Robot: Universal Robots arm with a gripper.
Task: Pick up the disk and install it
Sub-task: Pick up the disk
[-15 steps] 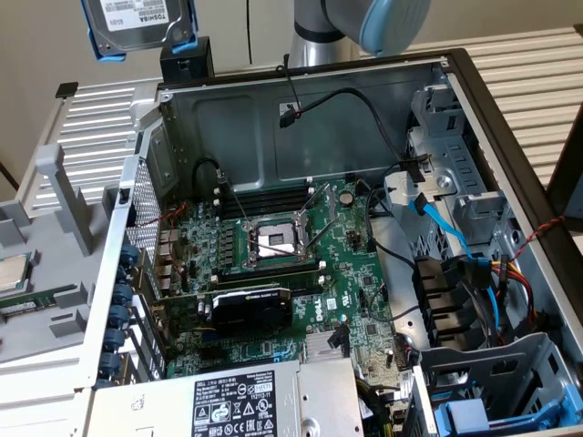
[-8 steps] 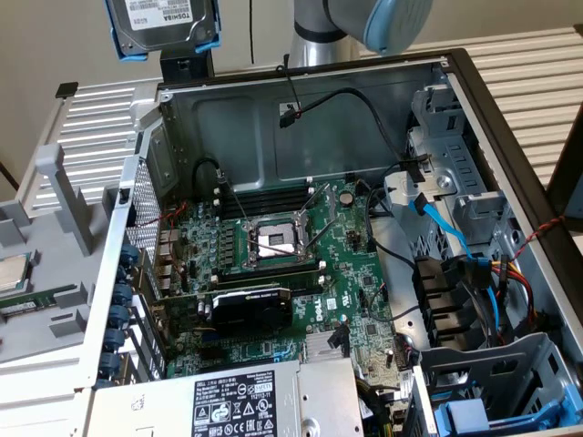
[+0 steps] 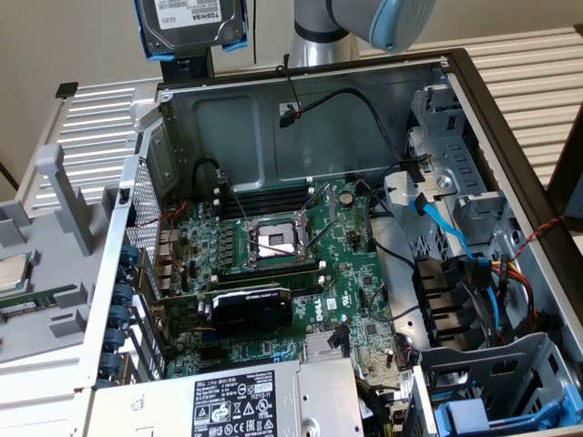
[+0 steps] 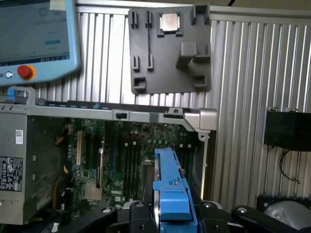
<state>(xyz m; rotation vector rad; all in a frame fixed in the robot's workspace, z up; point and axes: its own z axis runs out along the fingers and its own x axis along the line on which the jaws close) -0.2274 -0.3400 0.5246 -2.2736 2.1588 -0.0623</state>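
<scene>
The tool (image 4: 174,217) is clamping the disk (image 3: 191,25), its jaws pressing on either side of the blue carrier frame. It is holding the drive high over the far edge of the open computer case (image 3: 474,82), toward the exterior view's left, clear of everything inside.

Directly below, the motherboard (image 3: 346,264) is lying exposed, with its open processor socket (image 3: 273,241) and upright card slots. The carry should therefore be happening at height, with the drive level and square in the jaws, so nothing gets knocked.

The drive cage (image 3: 537,364) is sitting at the near corner on the exterior view's right, and that appears to be where the drive belongs. A blue data cable (image 3: 437,218) and coloured power wires (image 3: 510,273) are draping just beside the bays, so the risk, as I judge it, is snagging them. The carrier's rails need lining up with the slot before any pushing.

The grey power-supply box (image 3: 264,401) is occupying the near side. The small processor chip (image 4: 169,22) is resting on a grey tray (image 4: 170,73) outside the case, on the ribbed tabletop (image 4: 252,73).
</scene>
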